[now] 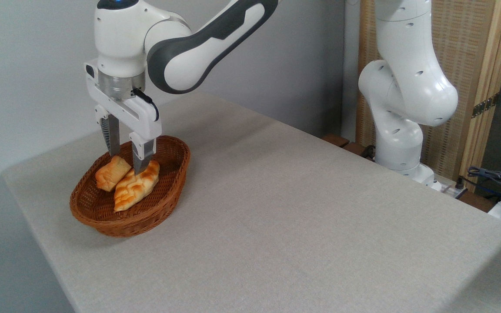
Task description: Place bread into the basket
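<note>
Wicker basket [102,217] holds bread [111,173], loaf [135,187].

A grey cloth-covered table [276,208] carries one thing directly: an oval wicker basket [163,208], sitting near its left corner, right beneath the gripper's fingers [112,139]. Out to the right of the fingers runs plain cloth.

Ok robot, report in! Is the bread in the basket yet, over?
Fingers open, low over the oval reddish-brown wicker basket. Small golden bun inside it, beside a pale scored loaf. Nothing in the way.
</note>
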